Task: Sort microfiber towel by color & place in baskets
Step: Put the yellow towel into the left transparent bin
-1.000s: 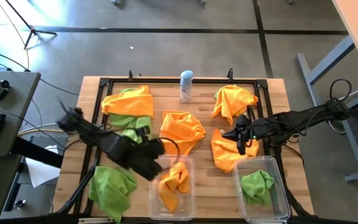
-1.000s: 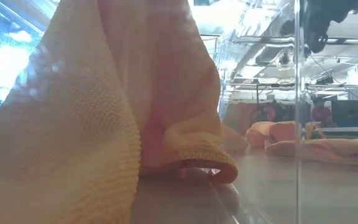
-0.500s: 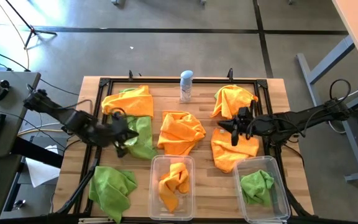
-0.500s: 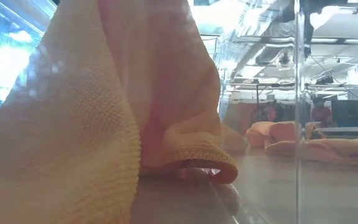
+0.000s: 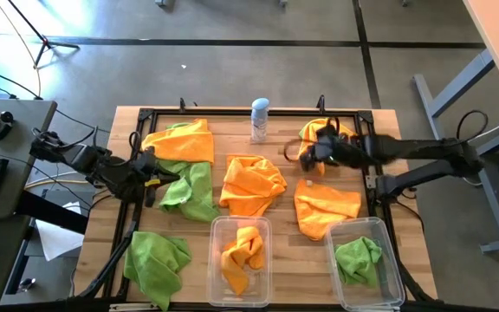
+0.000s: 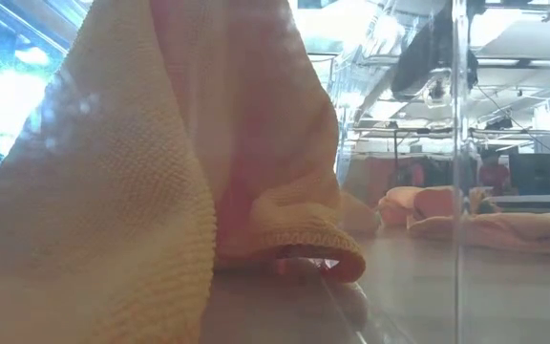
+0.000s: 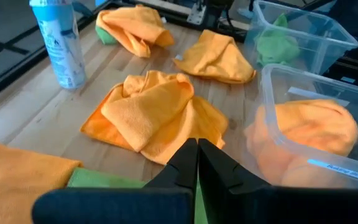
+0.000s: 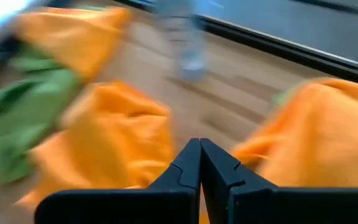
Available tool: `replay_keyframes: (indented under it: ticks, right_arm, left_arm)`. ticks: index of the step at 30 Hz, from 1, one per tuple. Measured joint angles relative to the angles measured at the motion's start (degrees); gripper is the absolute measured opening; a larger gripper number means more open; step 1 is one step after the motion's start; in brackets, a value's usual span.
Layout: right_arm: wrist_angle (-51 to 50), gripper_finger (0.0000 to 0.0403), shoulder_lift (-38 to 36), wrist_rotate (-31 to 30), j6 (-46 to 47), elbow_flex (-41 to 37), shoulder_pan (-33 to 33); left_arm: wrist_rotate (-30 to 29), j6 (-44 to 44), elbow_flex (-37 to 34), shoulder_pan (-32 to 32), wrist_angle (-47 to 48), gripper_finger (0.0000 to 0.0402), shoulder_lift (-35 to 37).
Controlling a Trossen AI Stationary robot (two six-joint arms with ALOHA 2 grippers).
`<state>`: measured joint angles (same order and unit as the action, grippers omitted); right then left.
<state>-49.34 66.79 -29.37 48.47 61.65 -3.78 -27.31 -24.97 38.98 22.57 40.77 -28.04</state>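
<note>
Orange and lime-green microfiber towels lie spread over the wooden table. An orange one is in the middle, another lies to its right, and a third sits at the far right. At the left lie a green towel, an orange one and, nearer, another green one. The middle basket holds an orange towel. The right basket holds a green towel. My left gripper is shut and holds nothing, at the table's left beside the green towel. My right gripper is shut and holds nothing, beside the far right orange towel.
A white-and-blue spray can stands upright at the far middle. A dark frame runs around the table top. In the low view the orange towel inside the basket fills most of the picture.
My left gripper has drawn back from the middle basket toward the table's left edge, leaving the orange towel lying in the basket. My right gripper has gone from over the right orange towel toward the far edge and a little left, turning as it went.
</note>
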Motion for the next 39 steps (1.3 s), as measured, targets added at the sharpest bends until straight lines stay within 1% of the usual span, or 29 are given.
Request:
replay_keyframes:
  ticks: [3, 6, 8, 10, 14, 18, 23, 28, 33, 37, 39]
  right_arm:
    - [-6.23, 0.0, 3.81, 1.98, 0.63, 4.64, -5.3]
    - [-7.77, 0.0007, 7.08, 6.09, 2.08, 6.78, -10.33]
    - [-7.62, 0.0019, 8.98, 10.17, 2.31, 7.04, -13.24]
    - [-7.95, 0.0038, 10.9, 12.85, 2.98, 7.04, -15.8]
    - [-9.46, 0.0085, 14.78, 13.12, 5.56, 6.99, -18.95]
    - [-9.56, 0.0128, 18.08, 13.14, 5.81, 6.97, -19.99]
    - [-9.99, 0.0164, 22.17, 11.76, 7.08, 6.95, -19.98]
    - [-10.18, 0.0169, 26.96, 8.31, 7.35, 6.91, -19.99]
    - [-11.88, 0.0169, 32.01, 8.49, 10.08, 6.91, -20.73]
    - [-12.59, 0.0169, 35.32, 10.16, 9.81, 6.86, -21.52]
    - [-12.61, 0.0159, 35.88, 10.34, 9.12, 6.86, -21.52]
  left_arm:
    - [0.01, 1.7, 0.0, -0.43, -0.04, 0.0, 0.64]
    - [0.02, 2.64, 0.0, -0.87, -0.02, 0.0, 0.6]
    - [0.02, 2.64, -0.02, -0.92, 0.0, 0.0, 0.58]
    - [0.02, 2.67, -0.02, -0.92, 0.0, 0.0, 0.62]
    - [0.02, 2.67, -0.02, -0.92, 0.02, 0.0, 0.62]
    - [0.24, 2.67, -0.02, -0.92, 0.04, 0.0, 0.6]
    - [0.24, 2.72, -0.02, -0.92, 0.11, 0.0, 0.6]
    - [0.23, 2.71, -0.02, -0.9, 1.0, 0.0, 0.6]
    - [0.22, 2.71, -0.02, -0.9, 1.64, 0.0, 0.6]
    - [0.22, 2.71, -0.02, -0.9, 1.64, 0.0, 0.6]
    - [0.22, 2.69, -0.02, -0.9, 1.62, 0.0, 0.6]
